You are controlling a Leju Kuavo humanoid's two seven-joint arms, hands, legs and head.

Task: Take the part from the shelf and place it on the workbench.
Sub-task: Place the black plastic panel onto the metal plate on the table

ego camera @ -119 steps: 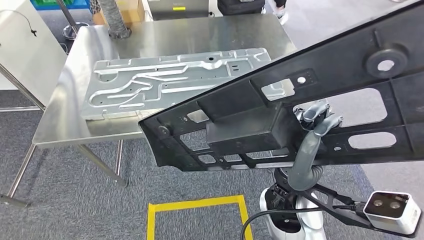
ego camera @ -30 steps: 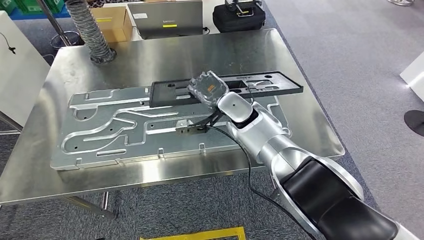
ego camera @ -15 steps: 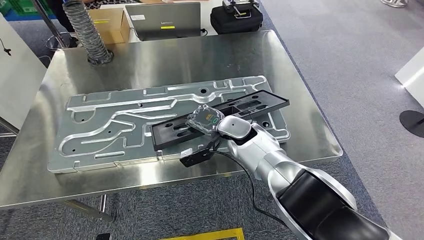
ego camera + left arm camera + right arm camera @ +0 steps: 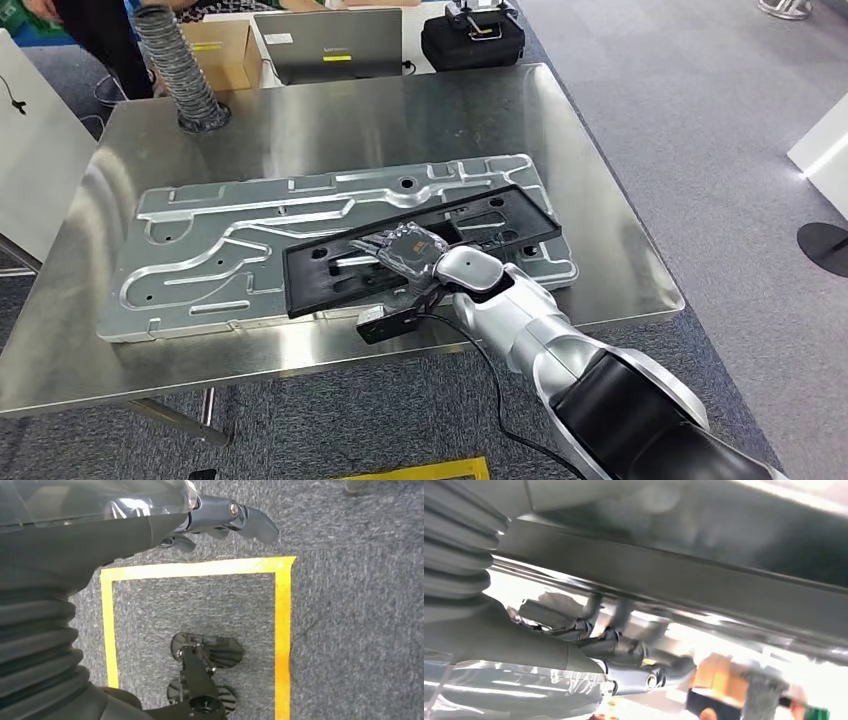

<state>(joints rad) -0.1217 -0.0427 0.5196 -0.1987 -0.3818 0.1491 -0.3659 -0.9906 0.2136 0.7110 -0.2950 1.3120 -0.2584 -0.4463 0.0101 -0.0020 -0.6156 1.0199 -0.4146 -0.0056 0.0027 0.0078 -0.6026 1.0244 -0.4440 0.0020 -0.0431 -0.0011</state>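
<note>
Part [image 4: 420,245] lies long and flat across the grey metal plate [image 4: 200,250] near the workbench's [image 4: 620,240] front edge — my right hand [image 4: 405,247] rests on its middle, whether gripping I cannot tell. My left hand [image 4: 220,520] hangs unclenched — idle, holding nothing.

Hardly any writing can be read. The open grey laptop [image 4: 327,43] beyond the workbench [image 4: 640,270], at about 12 o'clock in the head view, carries a small yellow-green label and a white sticker, both too small to make out. The cardboard box [image 4: 225,48] at 11 o'clock has a yellow label, equally unreadable.
</note>
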